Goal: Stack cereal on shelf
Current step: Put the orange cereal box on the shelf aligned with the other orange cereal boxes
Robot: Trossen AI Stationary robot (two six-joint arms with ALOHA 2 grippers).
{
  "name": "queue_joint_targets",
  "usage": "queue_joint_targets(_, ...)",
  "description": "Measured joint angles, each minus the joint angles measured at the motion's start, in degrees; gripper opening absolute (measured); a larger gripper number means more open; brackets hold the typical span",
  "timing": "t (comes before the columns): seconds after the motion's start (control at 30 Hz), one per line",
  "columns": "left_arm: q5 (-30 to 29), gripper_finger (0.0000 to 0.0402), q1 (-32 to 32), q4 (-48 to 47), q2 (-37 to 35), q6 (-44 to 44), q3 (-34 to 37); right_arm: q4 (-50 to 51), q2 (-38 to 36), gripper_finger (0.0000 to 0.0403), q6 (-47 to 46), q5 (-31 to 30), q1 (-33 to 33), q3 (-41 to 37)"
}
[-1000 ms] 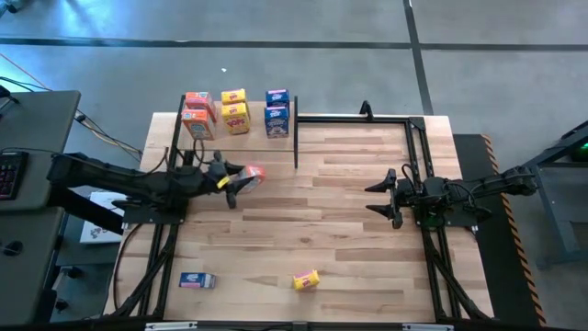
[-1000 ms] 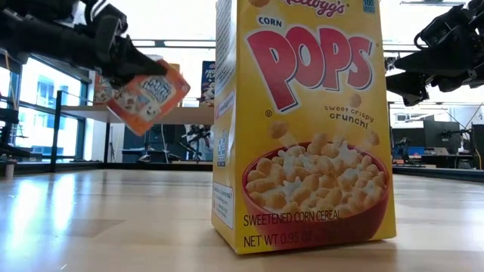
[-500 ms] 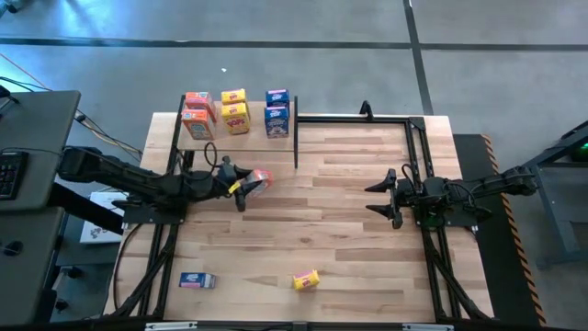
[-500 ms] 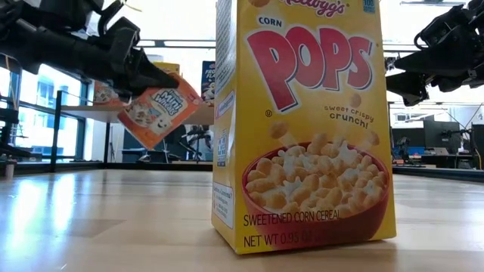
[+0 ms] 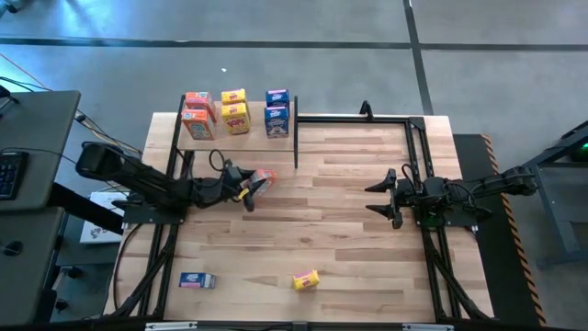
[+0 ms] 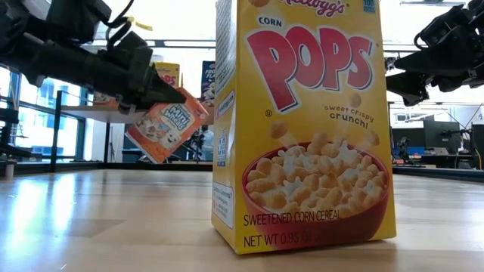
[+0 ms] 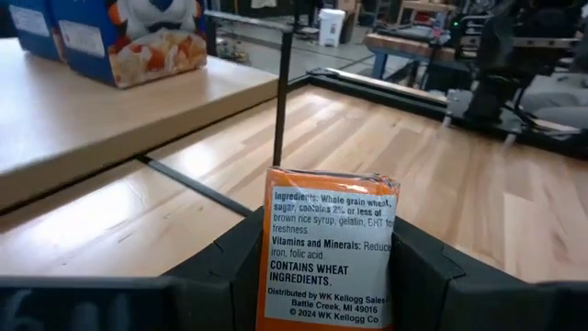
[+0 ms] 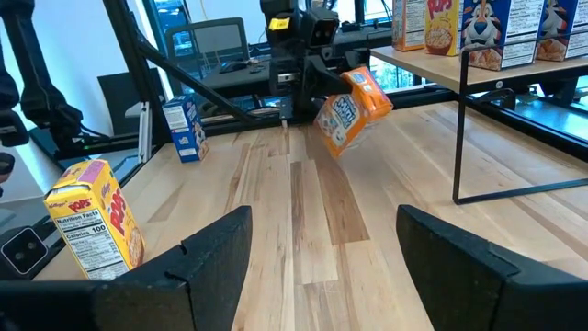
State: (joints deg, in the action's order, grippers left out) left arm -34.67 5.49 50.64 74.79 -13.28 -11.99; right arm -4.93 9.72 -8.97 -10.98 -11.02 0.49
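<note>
Transport step: my left pincer grips an orange cereal box above the worktop. Right pincer waits open. Next I judge: lower onto the worktop and let go.

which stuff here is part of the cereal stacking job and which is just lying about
Part of the job:
- orange cereal box held by the left gripper
- shelf with six boxes on it
- yellow box and blue box on the table

Just about:
- right gripper, open, waiting
- keyboard on the side desk
</note>
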Motion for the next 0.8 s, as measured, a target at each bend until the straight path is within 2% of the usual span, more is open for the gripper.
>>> queue_joint_targets(0.3, -2.06, 0.0161, 0.25, 6.97, 7.80, -1.64, 0.00, 0.00, 0.00, 0.0264, 0.00, 0.00, 0.00, 0.00)
queue_joint_targets(0.57, -2.70, 0.0161, 0.37, 9.96, 11.87, -1.62, 0.00, 0.00, 0.00, 0.0264, 0.00, 0.00, 0.00, 0.00)
queue_joint_targets(0.8, -3.86, 0.0161, 1.77, 10.87, 12.69, -1.60, 0.00, 0.00, 0.01, 0.0264, 0.00, 0.00, 0.01, 0.00)
